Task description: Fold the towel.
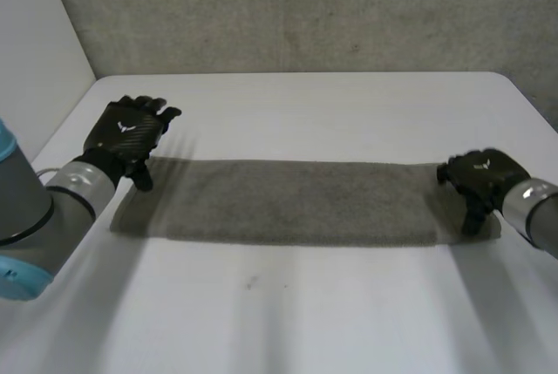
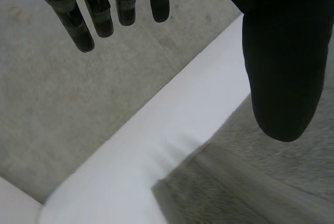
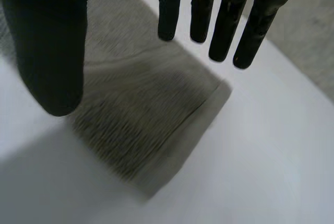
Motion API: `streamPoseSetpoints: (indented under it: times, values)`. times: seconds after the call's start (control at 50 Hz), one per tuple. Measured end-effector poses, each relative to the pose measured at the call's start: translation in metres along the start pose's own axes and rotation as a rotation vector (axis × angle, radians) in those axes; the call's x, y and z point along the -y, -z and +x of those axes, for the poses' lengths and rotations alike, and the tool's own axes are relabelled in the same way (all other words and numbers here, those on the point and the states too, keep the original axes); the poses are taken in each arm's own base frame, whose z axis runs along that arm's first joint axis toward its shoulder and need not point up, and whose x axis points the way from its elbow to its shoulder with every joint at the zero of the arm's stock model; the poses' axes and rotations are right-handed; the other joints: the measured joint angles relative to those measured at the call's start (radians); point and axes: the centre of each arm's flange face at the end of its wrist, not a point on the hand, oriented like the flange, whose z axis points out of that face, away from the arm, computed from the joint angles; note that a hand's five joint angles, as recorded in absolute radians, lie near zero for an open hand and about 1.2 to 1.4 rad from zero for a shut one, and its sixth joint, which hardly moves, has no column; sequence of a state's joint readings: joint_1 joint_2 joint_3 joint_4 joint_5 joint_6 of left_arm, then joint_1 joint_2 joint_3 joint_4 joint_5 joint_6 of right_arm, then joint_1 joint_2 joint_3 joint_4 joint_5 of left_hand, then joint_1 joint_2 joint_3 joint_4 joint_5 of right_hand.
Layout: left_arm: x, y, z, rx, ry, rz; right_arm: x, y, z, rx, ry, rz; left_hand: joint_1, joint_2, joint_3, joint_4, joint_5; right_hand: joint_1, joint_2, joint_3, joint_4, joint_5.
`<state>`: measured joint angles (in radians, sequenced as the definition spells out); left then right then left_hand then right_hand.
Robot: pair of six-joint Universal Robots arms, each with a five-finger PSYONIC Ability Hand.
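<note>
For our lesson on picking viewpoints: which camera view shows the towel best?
The head view: the towel lies flat as one long strip, both ends visible, left hand and right hand at them. The left wrist view shows a corner beside that hand; the right wrist view shows one short end under that hand.

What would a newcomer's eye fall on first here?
First, the long grey towel, which lies as a flat strip across the middle of the white table. Next come the two black hands at its ends: the left hand at the far left corner and the right hand at the right end. Both have straight fingers, and neither is pinching the cloth.
</note>
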<state>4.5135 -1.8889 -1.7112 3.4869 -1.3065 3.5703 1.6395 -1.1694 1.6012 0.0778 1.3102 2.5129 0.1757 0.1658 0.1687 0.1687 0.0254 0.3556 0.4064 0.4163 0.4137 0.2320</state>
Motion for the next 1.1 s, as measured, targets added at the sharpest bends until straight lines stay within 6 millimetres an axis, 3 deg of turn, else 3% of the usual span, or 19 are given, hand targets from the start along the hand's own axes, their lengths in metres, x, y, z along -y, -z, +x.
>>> streamPoseSetpoints:
  times: [0.22, 0.38, 0.48, 0.5, 0.58, 0.62, 0.68, 0.72, 0.74, 0.86, 0.92, 1.0, 1.08, 1.1]
  values:
    - [-0.013, 0.012, -0.002, 0.012, 0.111, -0.05, -0.036, -0.007, 0.009, -0.015, -0.044, -0.008, 0.0, 0.0, 0.0, 0.0, 0.0, 0.16, 0.197, 0.192, 0.19, 0.175]
    - [-0.015, 0.013, 0.0, 0.005, 0.107, -0.056, -0.044, -0.017, 0.011, -0.031, -0.034, -0.009, 0.0, 0.0, 0.0, -0.001, 0.0, 0.342, 0.413, 0.402, 0.404, 0.378]
    - [-0.015, 0.013, 0.0, 0.003, 0.105, -0.055, -0.047, -0.022, 0.013, -0.037, -0.032, -0.011, 0.0, 0.0, 0.0, -0.001, 0.0, 0.342, 0.413, 0.402, 0.404, 0.378]
    - [-0.014, 0.013, 0.001, 0.003, 0.105, -0.054, -0.048, -0.023, 0.013, -0.038, -0.032, -0.011, 0.0, 0.0, 0.0, -0.001, 0.0, 0.482, 0.608, 0.603, 0.61, 0.573]
    - [-0.014, 0.013, 0.001, 0.003, 0.105, -0.053, -0.05, -0.024, 0.017, -0.05, -0.028, -0.016, 0.0, 0.0, 0.0, -0.001, 0.0, 0.508, 0.632, 0.632, 0.638, 0.601]
    - [-0.014, 0.013, 0.0, 0.005, 0.104, -0.052, -0.053, -0.025, 0.03, -0.095, -0.011, -0.033, 0.0, 0.0, 0.0, -0.001, 0.0, 0.583, 0.763, 0.753, 0.764, 0.715]
    - [-0.013, 0.014, 0.0, 0.007, 0.104, -0.05, -0.055, -0.024, 0.046, -0.146, 0.011, -0.052, 0.0, 0.0, 0.0, -0.001, 0.0, 0.583, 0.768, 0.76, 0.775, 0.727]
    - [-0.012, 0.015, -0.001, 0.009, 0.103, -0.048, -0.058, -0.022, 0.065, -0.208, 0.041, -0.074, 0.0, 0.0, 0.0, -0.001, 0.0, 0.584, 0.768, 0.761, 0.778, 0.73]
    - [-0.011, 0.016, -0.001, 0.011, 0.102, -0.045, -0.061, -0.018, 0.085, -0.274, 0.075, -0.101, 0.0, 0.0, 0.0, -0.001, 0.0, 0.584, 0.768, 0.761, 0.778, 0.73]
    - [-0.004, 0.019, -0.003, 0.02, 0.097, -0.027, -0.068, -0.005, 0.142, -0.448, 0.201, -0.183, 0.0, 0.0, 0.0, -0.001, 0.0, 0.584, 0.768, 0.761, 0.778, 0.741]
    - [-0.001, 0.02, -0.004, 0.024, 0.096, -0.019, -0.06, -0.003, 0.152, -0.482, 0.245, -0.182, 0.0, 0.0, 0.0, -0.001, 0.0, 0.584, 0.768, 0.761, 0.779, 0.743]
    - [0.001, 0.021, -0.005, 0.027, 0.095, -0.015, -0.044, -0.005, 0.147, -0.486, 0.271, -0.142, 0.0, 0.0, 0.0, -0.001, 0.0, 0.584, 0.768, 0.761, 0.779, 0.743]
    - [0.002, 0.021, -0.005, 0.028, 0.096, -0.011, 0.005, -0.011, 0.111, -0.433, 0.29, 0.01, 0.0, 0.0, 0.0, -0.001, 0.0, 0.592, 0.768, 0.769, 0.779, 0.745]
    - [0.002, 0.021, -0.005, 0.028, 0.096, -0.011, 0.005, -0.011, 0.111, -0.433, 0.29, 0.01, 0.0, 0.0, 0.0, -0.001, 0.0, 0.592, 0.768, 0.769, 0.779, 0.745]
